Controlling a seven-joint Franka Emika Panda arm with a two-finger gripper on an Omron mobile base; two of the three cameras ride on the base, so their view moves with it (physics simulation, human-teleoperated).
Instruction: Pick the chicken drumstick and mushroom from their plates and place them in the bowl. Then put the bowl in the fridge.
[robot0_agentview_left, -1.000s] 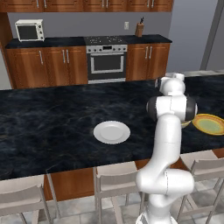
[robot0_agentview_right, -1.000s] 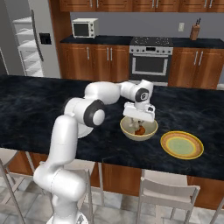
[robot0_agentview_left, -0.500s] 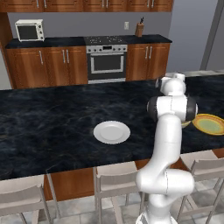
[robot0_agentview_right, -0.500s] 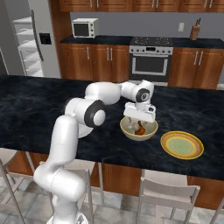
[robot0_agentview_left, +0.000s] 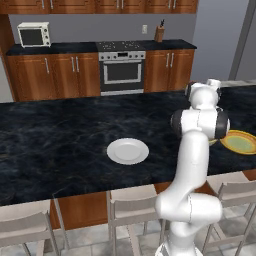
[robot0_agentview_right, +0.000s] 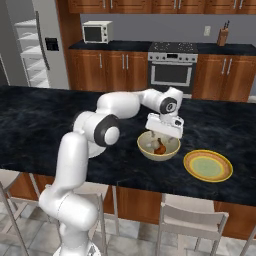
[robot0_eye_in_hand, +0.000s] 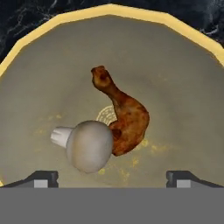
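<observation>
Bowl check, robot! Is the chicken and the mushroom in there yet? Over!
Pincer open, empty, over bowl. Chicken drumstick and mushroom both inside, touching. Nothing blocking the bowl; fridge trip not yet done.

A black marbled counter ran across the kitchen, pale stools tucked beneath. Behind stood wooden cabinets, a steel oven and a white microwave.

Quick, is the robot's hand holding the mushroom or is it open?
Gripper: open and holding nothing. The mushroom lies in the bowl beside the chicken drumstick.
</observation>
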